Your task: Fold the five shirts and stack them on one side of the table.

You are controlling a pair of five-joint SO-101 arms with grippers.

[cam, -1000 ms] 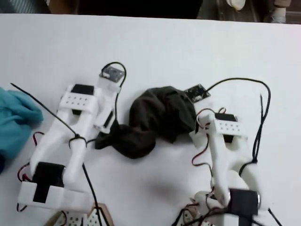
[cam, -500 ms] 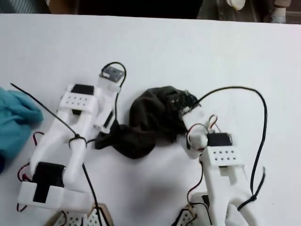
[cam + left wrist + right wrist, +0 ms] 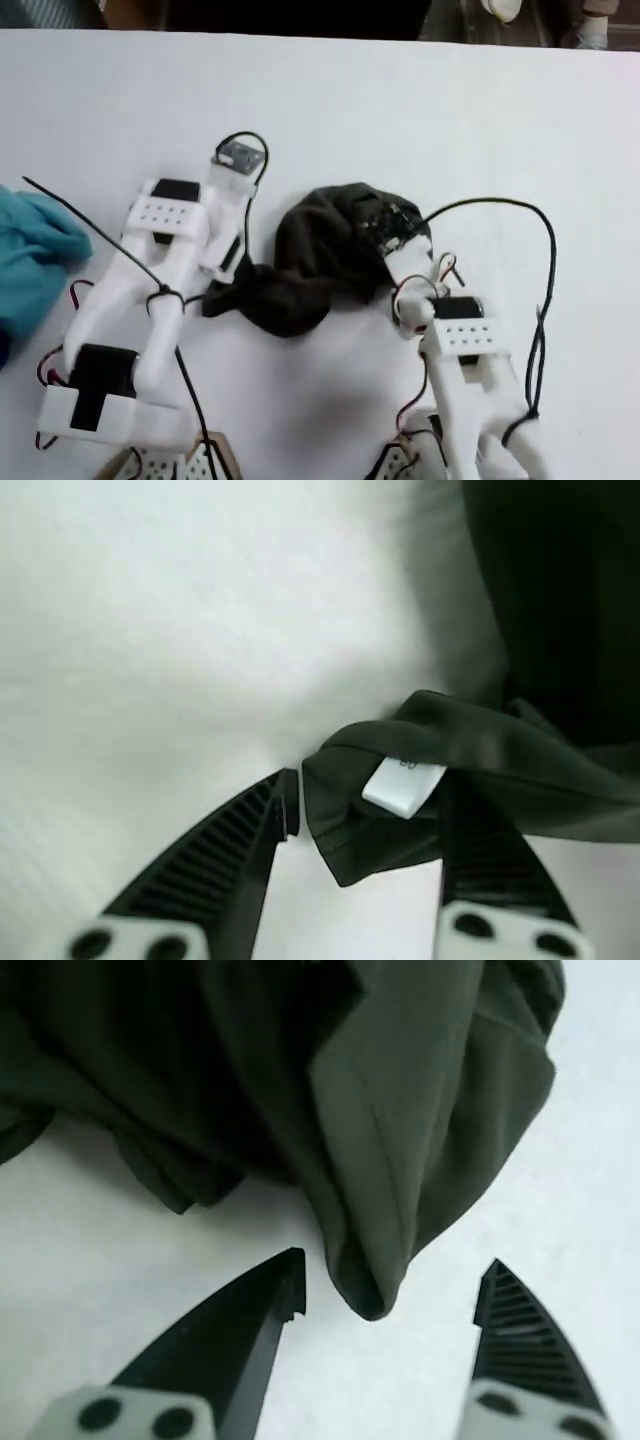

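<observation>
I read both jaws open: left gripper (image 3: 367,798) straddles a hem of the crumpled dark grey-green cloth shirt (image 3: 325,250); right gripper (image 3: 392,1272) straddles another fold.

on the table (image 3: 400,100) one shirt (image 3: 320,255) lies central, the other shirt (image 3: 35,265) far left

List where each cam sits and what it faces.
High view: fixed above, looking down on the table; left arm, right arm, dark shirt between them, teal shirt at the edge.
Left wrist view: on the left wrist, facing a tagged shirt fold between its own open jaws.
Right wrist view: on the right wrist, facing another fold between its open jaws.
Shared: dark shirt, table.
</observation>
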